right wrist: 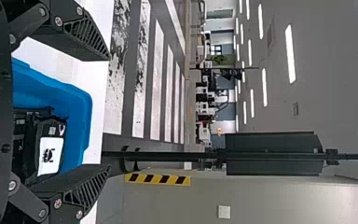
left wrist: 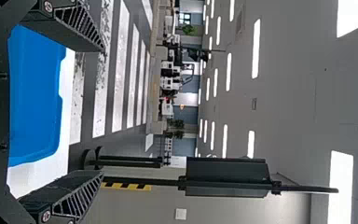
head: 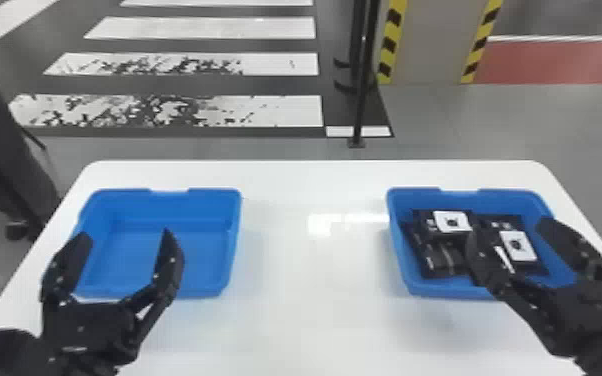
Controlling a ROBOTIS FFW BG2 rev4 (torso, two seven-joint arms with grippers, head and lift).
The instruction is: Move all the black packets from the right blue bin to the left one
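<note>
Nearest me, my right claw (head: 509, 232) stands spread at the right blue bin (head: 422, 199); my left claw (head: 125, 235), also wide apart, is well left of it. Inside that bin lie black packets (head: 437, 259), apparently overlapping. Left of it on the desk (head: 315, 280) sits the left bin (head: 210, 204).

White, round-cornered table (head: 315, 295). Bears open blue plastic bin (head: 140, 205) at left, matching blue bin (head: 462, 198) at right, well apart.

The bins (head: 167, 207) are blue, the packets (head: 437, 260) black, their labels (head: 461, 220) white.
</note>
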